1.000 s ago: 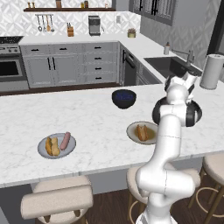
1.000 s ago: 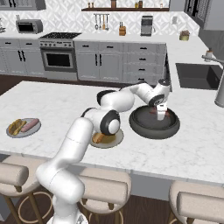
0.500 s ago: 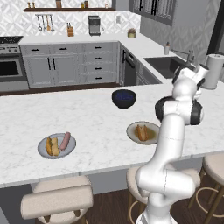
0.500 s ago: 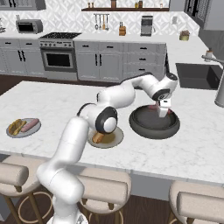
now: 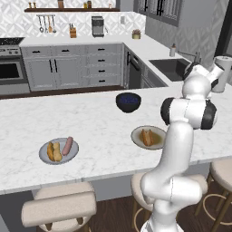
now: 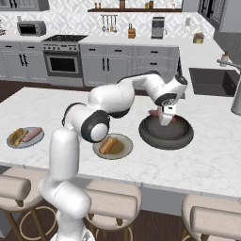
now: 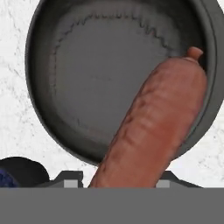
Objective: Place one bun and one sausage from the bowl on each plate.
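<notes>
My jaws grip the sausage [image 7: 153,127] near its middle; it looks light, smooth, slippery, extending over the pan [image 7: 43,65].

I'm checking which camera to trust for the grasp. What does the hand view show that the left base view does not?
Hand view: the sausage held in the gripper, hanging above the black pan.

Left base view: the grey plate bearing a bun and a sausage, the cream-rimmed plate bearing a bun, and the cabinets, stove and sink behind.

Both: the dark bowl, a sliver at the hand view's lower left, and the marble counter.
</notes>
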